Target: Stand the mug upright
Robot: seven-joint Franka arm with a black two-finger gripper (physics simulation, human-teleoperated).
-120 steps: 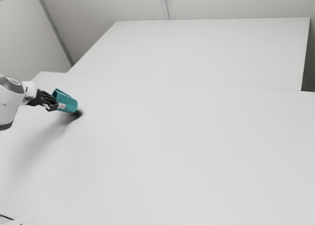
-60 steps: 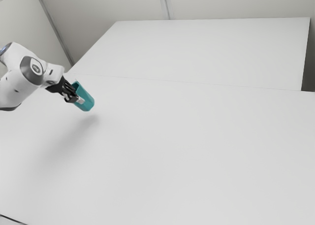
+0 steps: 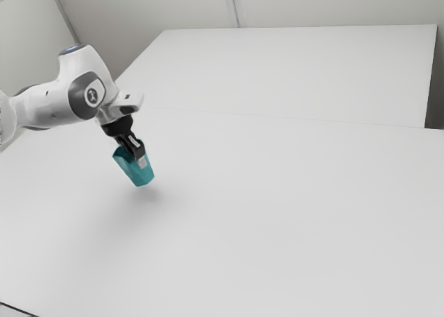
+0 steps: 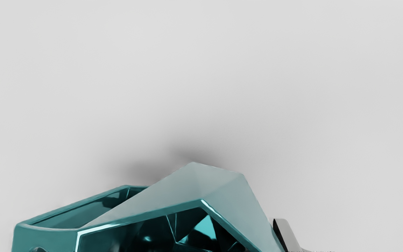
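Clamped on a tilted teal mug (image 3: 133, 169), the gripper (image 3: 139, 159) hovers above the desk (image 3: 277, 206); released at this slant, the mug could topple.

Teal mug (image 4: 173, 192), faceted, glossy dark inside; open mouth faces you. Taking the mouth as your clock: handle (image 4: 44, 236) at nine to ten, pale fingertip (image 4: 287, 231) at three, against the outer wall. Soft double shadow (image 4: 145, 169) toward twelve, on plain pale worktop (image 4: 201, 70).
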